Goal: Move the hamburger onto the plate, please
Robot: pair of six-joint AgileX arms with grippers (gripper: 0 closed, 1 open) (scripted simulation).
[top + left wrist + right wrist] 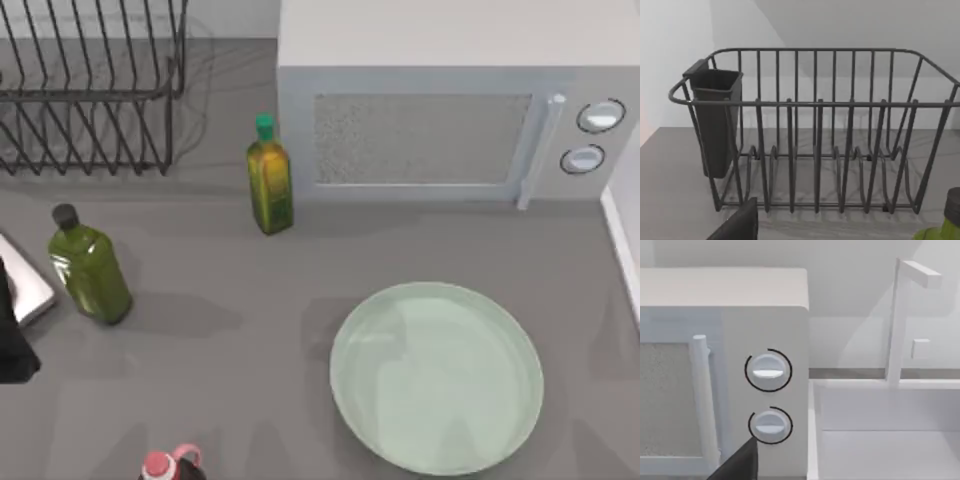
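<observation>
top view shows the big green plate (437, 376) bare on the grey tabletop (250, 330), my left arm (15, 320) at the left edge, and i cannot tell how my fingers stand.

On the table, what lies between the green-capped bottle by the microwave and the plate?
Nothing: in the top view the grey tabletop is bare between the green-capped bottle and the plate. The microwave stands behind that stretch, not in it.
</observation>
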